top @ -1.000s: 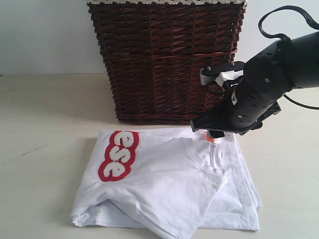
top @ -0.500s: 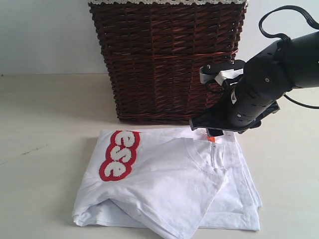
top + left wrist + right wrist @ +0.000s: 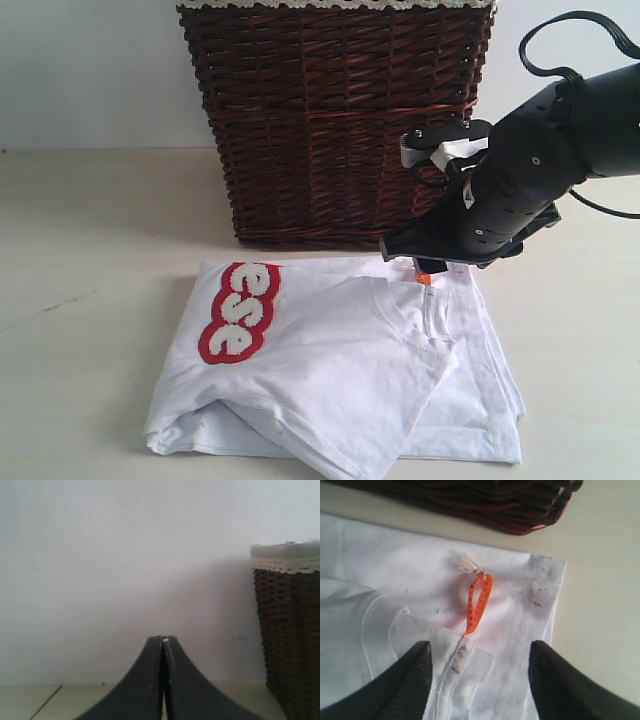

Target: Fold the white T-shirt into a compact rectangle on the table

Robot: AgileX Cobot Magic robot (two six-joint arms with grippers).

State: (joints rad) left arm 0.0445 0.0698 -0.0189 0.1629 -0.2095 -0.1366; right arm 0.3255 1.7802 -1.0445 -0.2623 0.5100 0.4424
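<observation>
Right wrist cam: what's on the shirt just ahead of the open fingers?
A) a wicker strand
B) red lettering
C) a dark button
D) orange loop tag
D: the orange loop lies on the white T-shirt, just ahead of the gap of the open right gripper; the red letters sit on the far side of the shirt from it in the exterior view.

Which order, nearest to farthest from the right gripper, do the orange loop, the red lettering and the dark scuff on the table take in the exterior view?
1. Orange loop: just below the right gripper, at the far edge of the white T-shirt.
2. Red lettering: on the shirt's left part.
3. Dark scuff: on the bare table, left of the shirt.
</observation>
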